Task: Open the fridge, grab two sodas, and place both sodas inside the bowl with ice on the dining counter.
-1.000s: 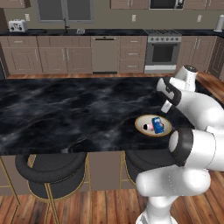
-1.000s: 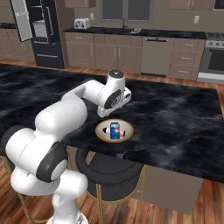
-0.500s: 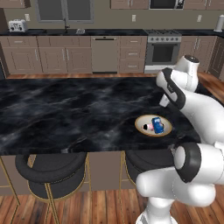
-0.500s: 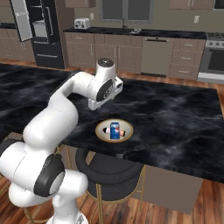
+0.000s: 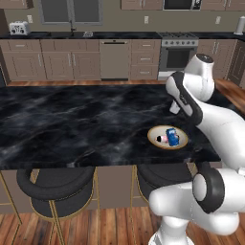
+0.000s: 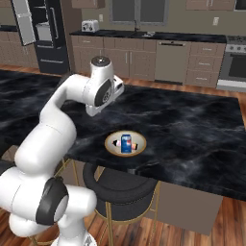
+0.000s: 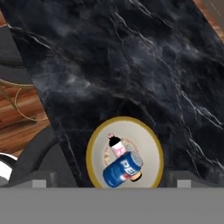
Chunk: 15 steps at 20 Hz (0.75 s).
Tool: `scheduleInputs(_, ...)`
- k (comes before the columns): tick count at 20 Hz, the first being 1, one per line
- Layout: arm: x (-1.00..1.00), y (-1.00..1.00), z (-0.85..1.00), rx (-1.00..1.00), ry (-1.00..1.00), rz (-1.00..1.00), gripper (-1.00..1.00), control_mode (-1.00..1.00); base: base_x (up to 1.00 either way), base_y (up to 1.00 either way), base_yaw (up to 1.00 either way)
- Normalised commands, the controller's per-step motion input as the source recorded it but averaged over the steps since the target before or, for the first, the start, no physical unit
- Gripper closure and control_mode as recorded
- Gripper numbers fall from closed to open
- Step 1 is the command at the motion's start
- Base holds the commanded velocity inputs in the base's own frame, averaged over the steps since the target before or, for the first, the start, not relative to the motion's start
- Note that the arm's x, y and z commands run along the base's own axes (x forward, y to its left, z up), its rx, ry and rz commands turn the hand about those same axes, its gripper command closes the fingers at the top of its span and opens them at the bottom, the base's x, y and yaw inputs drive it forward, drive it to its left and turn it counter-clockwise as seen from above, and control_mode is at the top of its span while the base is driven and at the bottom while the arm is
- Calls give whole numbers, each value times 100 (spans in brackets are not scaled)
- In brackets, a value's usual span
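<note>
Fingers (image 7: pixel 112 181) spread wide, holding nothing, above bowl (image 7: pixel 151 142) near counter (image 5: pixel 72 124) front edge. Blue can (image 7: pixel 122 168) and bottle (image 7: pixel 117 148) inside; probably light, rigid, slippery, best gripped across sides.

The black bench (image 5: pixel 72 124) lies bare all around the bowl (image 5: pixel 155 134), which holds a can (image 5: pixel 172 138) and a small bottle (image 7: pixel 117 149); stools (image 6: pixel 120 185) crowd the near edge below.

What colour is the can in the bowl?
Blue with a red-and-white logo, the can shows best in the hand view.
</note>
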Motion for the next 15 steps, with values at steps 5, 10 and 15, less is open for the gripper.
scheduleInputs(5, -34, 36, -3, -7, -8, 1, -100, -100, 0, 0, 0)
scheduleInputs(10, -60, 29, -13, -5, -10, 0, -100, -100, 0, 0, 0)
scheduleInputs(15, -68, 22, -1, -5, -14, 0, -100, -100, 0, 0, 0)
